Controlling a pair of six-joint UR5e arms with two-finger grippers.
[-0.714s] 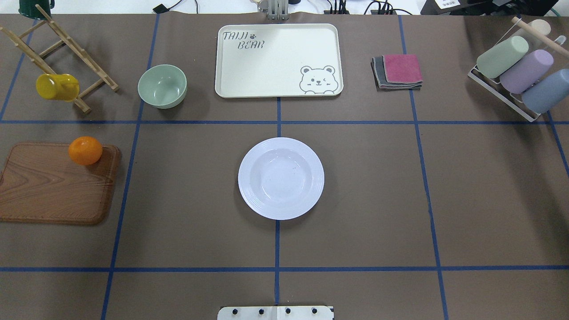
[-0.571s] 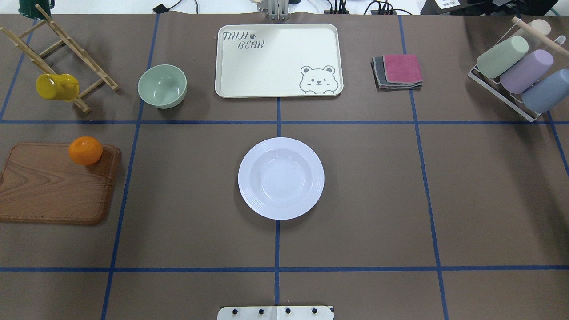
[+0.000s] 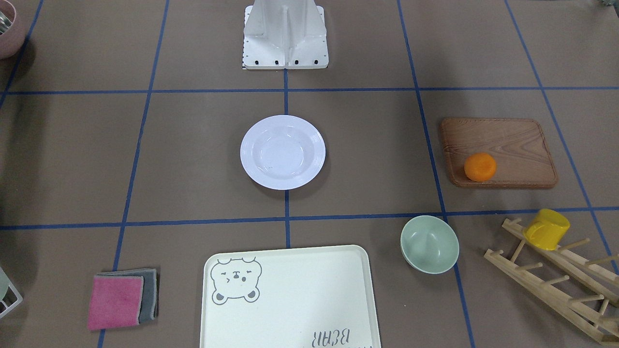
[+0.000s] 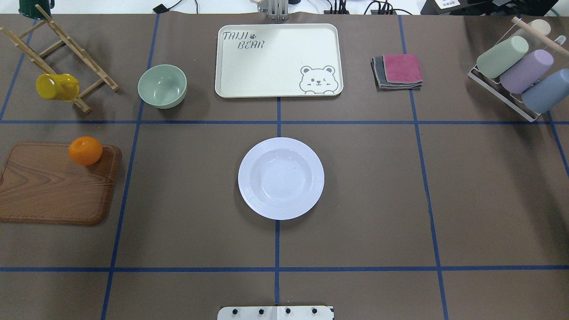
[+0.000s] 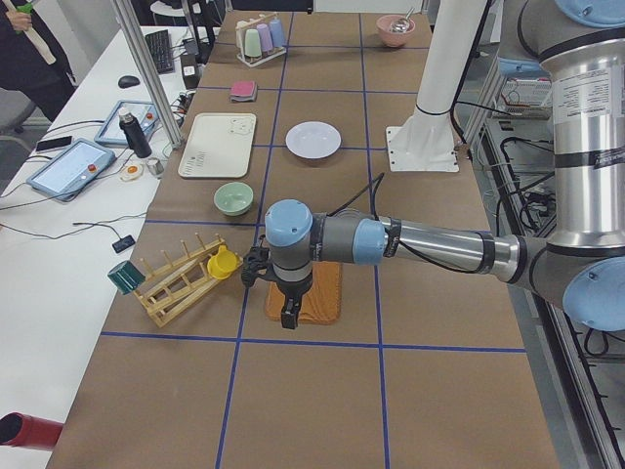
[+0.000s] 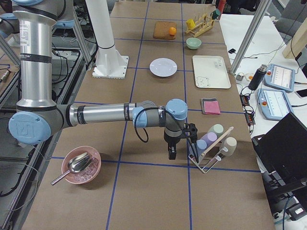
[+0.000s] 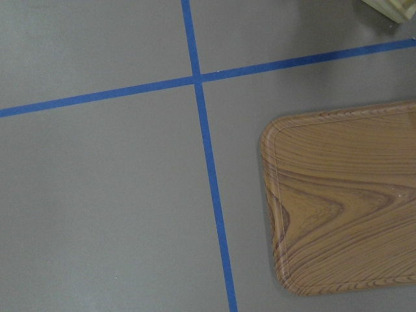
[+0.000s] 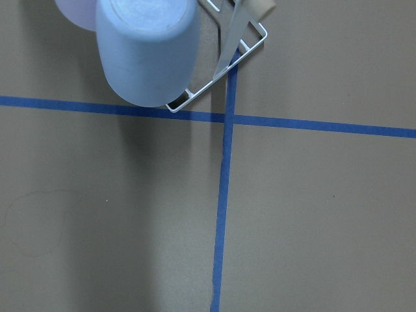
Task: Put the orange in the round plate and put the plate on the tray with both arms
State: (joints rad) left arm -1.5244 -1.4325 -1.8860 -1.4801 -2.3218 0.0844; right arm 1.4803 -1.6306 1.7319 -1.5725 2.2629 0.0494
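Note:
The orange (image 4: 85, 150) rests on the far right corner of a wooden board (image 4: 49, 186) at the table's left. The white round plate (image 4: 281, 178) lies empty at the table's middle, and the cream bear tray (image 4: 275, 58) lies empty beyond it. In the exterior left view my left gripper (image 5: 290, 315) hangs over the board's near end, pointing down. My right gripper (image 6: 171, 153), seen in the exterior right view, hangs beside the wire cup rack (image 6: 211, 143). Whether either gripper is open or shut I cannot tell. The wrist views show no fingers.
A pale green bowl (image 4: 162, 86) stands left of the tray. A yellow cup (image 4: 57, 86) hangs on a wooden rack (image 4: 66, 49) at the far left. Folded cloths (image 4: 398, 71) lie right of the tray. A pink bowl with a scoop (image 6: 80, 165) sits near the right arm.

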